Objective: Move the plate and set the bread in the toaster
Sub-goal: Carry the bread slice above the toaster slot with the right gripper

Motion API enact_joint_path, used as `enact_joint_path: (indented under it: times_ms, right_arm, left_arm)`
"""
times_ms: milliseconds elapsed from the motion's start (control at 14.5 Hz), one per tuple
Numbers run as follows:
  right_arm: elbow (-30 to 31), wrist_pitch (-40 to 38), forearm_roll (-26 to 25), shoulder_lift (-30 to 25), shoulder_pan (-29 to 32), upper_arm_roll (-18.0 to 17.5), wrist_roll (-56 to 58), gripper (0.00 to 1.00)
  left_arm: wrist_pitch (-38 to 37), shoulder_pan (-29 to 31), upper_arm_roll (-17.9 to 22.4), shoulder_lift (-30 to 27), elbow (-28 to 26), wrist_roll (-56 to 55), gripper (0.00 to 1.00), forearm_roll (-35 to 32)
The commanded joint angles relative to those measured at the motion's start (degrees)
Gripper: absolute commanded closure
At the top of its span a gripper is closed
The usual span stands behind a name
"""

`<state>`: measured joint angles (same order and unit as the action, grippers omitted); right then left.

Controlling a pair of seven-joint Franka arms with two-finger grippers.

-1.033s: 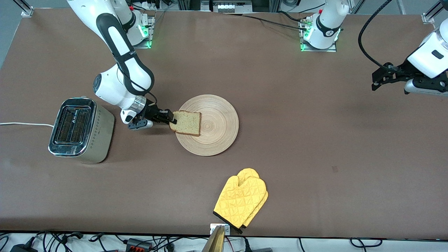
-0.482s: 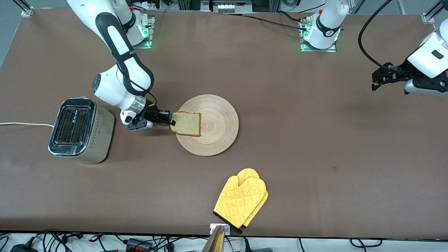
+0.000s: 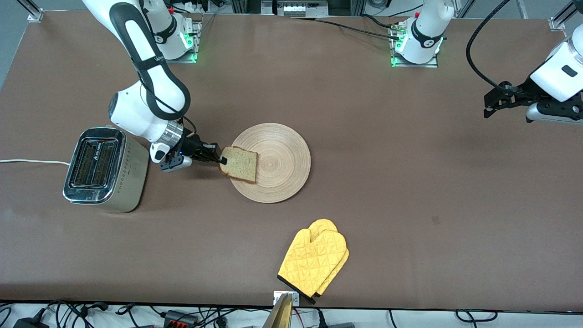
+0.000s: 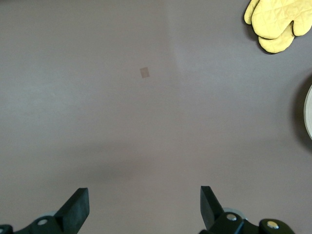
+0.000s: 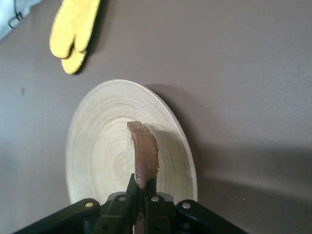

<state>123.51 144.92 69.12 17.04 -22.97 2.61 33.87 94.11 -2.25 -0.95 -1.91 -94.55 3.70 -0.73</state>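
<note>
The round light-wood plate (image 3: pixel 275 161) lies mid-table; it also shows in the right wrist view (image 5: pixel 105 146). My right gripper (image 3: pixel 222 159) is shut on the edge of the brown bread slice (image 3: pixel 239 164) and holds it lifted and tilted over the plate's edge toward the toaster; the right wrist view shows the slice (image 5: pixel 143 158) edge-on between the pads (image 5: pixel 131 187). The chrome-topped toaster (image 3: pixel 104 168) stands toward the right arm's end, slots up and empty. My left gripper (image 3: pixel 494 102) is open and empty, waiting high over the table at the left arm's end (image 4: pixel 141 207).
A pair of yellow oven mitts (image 3: pixel 314 262) lies near the table's front edge, nearer to the front camera than the plate. The toaster's white cord (image 3: pixel 27 161) runs off the table's end. A small mark (image 3: pixel 436 220) is on the mat.
My right gripper has lifted the bread off the plate, tilted it, and drawn it slightly toward the toaster. The left arm has not moved.
</note>
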Motion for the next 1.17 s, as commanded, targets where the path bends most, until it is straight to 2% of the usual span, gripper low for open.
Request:
enact_joint_path:
  times_ms: [0, 138, 275, 482, 620, 757, 964, 1102]
  right_arm:
    - [0.85, -5.24, -0.99, -3.32, 1.52, 2.13, -0.12, 1.0]
    - [0.5, -9.28, -7.29, -4.81, 1.61, 4.94, -3.35, 1.0]
    - [-1.77, -13.67, -17.91, -6.74, 1.61, 6.62, -11.76, 1.0]
    - [-12.64, -30.07, -34.0, -7.46, 1.88, 11.0, -25.75, 1.0]
    - [-21.52, -42.37, -43.41, -6.76, 2.4, 14.43, -27.54, 1.0]
    - [-28.03, -51.35, -50.45, -5.88, 3.8, 16.37, -26.84, 1.0]
    - [-33.15, -55.79, -64.15, -5.7, 4.25, 16.38, -27.01, 1.0]
    - [-34.21, -55.36, -69.8, -4.57, 4.69, 16.55, -26.84, 1.0]
  left_arm:
    - [-1.48, -0.21, 0.07, 0.68, 1.82, -0.45, 0.0, 0.55]
    - [-1.48, -0.21, 0.07, 0.68, 1.82, -0.45, 0.0, 0.55]
    - [-1.48, -0.21, 0.07, 0.68, 1.82, -0.54, 0.0, 0.55]
    - [-1.48, -0.21, -0.02, 0.68, 1.82, -0.45, 0.0, 0.55]
    - [-1.48, -0.21, 0.07, 0.68, 1.82, -0.45, 0.0, 0.64]
    - [-1.48, -0.21, 0.07, 0.68, 1.82, -0.45, 0.0, 0.55]
    - [-1.48, -0.21, -0.02, 0.68, 1.82, -0.45, 0.0, 0.55]
    - [-1.48, -0.21, 0.07, 0.68, 1.82, -0.45, 0.0, 0.55]
